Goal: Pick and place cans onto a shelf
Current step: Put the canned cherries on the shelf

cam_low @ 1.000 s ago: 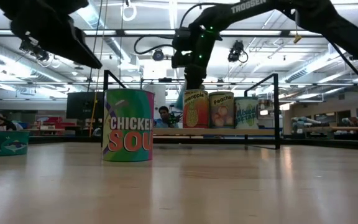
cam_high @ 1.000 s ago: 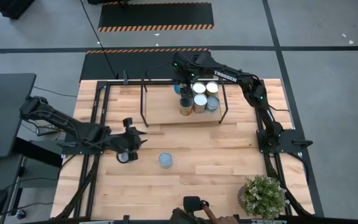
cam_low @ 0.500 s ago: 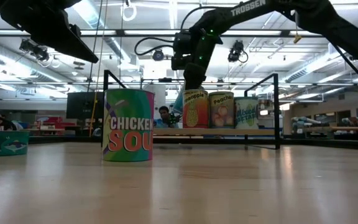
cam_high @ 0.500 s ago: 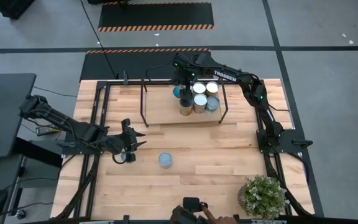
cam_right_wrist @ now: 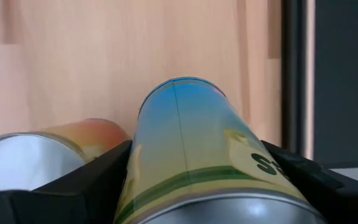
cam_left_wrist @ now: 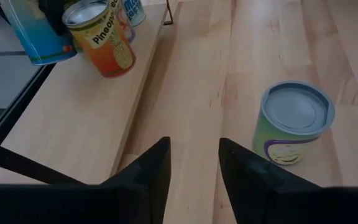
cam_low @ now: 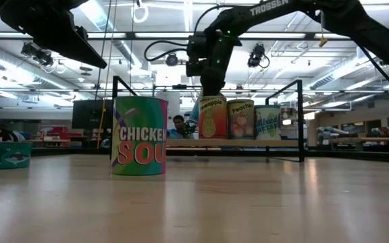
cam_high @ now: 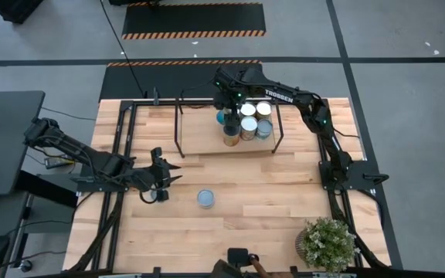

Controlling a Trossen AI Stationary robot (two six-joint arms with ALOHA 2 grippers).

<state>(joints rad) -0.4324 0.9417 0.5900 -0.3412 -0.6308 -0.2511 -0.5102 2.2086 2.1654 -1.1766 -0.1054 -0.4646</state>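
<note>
At the near edge of the butcher-block table, a potted plant sits at the right corner. A little farther in, a chicken soup can stands upright alone on the tabletop; the low view shows its bright label, and the left wrist view shows its grey lid.

Just left of that can, the left gripper hovers over the table, near a low flat tin that lies close under it. In its own wrist view the two dark fingers stand apart with bare wood between them, grasping nothing.

Farther back stands the shelf, a light board in a thin black rod frame. On its right part a cluster of cans stands close together: a pineapple can at the front left, a peaches can beside it, and a blue-green can on the right, with two white-topped cans behind them.

At the back left of that cluster, the right gripper reaches over the shelf, clenched around a blue can, which tilts just beside the pineapple can. Its fingers press on both sides of the can.

In the room beyond, a person shows behind the shelf.
</note>
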